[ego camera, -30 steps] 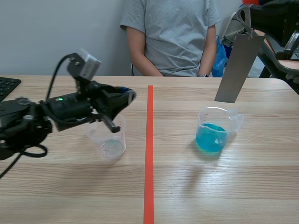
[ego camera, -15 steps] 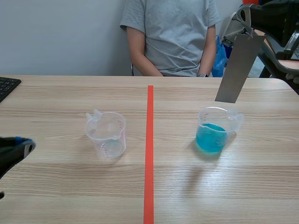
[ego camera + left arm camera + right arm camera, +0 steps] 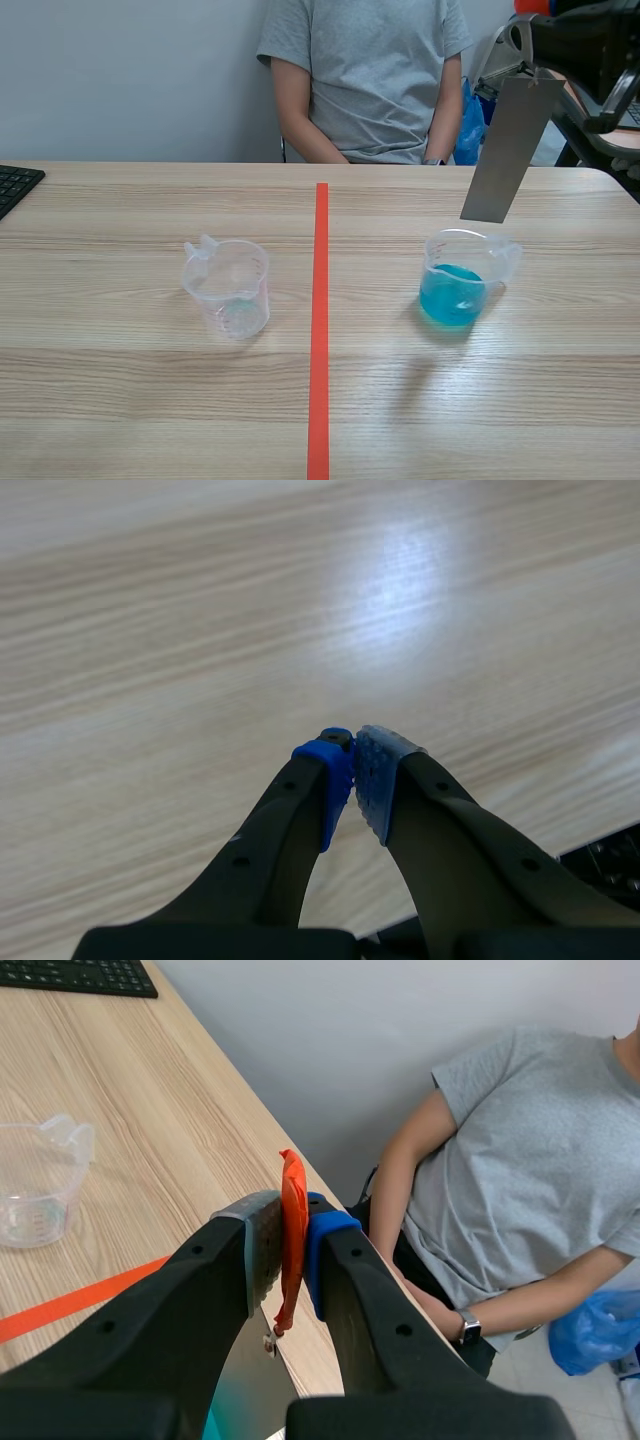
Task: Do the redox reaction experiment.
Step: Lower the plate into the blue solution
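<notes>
Metal strip hangs tilted over the measuring cup of blue liquid, from an orange tab clamped by the right gripper, while the left gripper is clenched on nothing above the wooden table.

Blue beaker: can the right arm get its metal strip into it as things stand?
Probably yes: the metal strip hangs from the right gripper close above the blue beaker, whose mouth is open, with nothing between them.

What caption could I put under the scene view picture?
Right gripper holds a grey metal strip up beside the beaker of blue liquid.
</notes>
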Available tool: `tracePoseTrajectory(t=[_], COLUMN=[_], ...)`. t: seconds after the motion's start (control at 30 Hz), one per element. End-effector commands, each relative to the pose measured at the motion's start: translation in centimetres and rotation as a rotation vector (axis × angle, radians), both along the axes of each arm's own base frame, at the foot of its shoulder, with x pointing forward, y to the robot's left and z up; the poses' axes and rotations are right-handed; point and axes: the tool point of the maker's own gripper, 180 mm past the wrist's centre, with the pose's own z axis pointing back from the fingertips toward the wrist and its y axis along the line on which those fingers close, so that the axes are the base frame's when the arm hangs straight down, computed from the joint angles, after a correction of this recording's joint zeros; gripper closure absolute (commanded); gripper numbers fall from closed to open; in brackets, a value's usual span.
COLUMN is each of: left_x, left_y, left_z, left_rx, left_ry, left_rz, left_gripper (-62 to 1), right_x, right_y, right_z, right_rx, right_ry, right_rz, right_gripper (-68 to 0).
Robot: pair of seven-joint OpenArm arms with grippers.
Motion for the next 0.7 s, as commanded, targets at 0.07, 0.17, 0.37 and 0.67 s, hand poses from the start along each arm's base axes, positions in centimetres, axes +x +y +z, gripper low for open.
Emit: tracePoseTrajectory(t=[0.07,0.17,0.37,0.67], left_x=[-1.6,-3.0,-3.4,-3.4], left_y=[-0.6,-1.1,-1.8,-1.8], left_z=[-0.6,-1.3,-1.5,-1.5], left_rx=[0.0,-0.001,-0.029,-0.031], left_ry=[0.01,0.034,0.035,0.036], left_rz=[0.027,0.053,0.089,0.09], left_gripper=[-5.1,-5.1,-5.1,-5.1], right_x=[0.9,1.0,1.5,1.9], right_y=[-0.5,-0.3,-0.5,-0.5], right_z=[0.3,-0.5,-1.9,-4.2], right_rx=[0.032,0.041,0.057,0.084], right_ry=[-0.021,-0.001,0.019,0.049], right_rz=[-0.027,-0.022,-0.049,-0.057], right_gripper=[-1.3,-1.3,-1.3,-1.3])
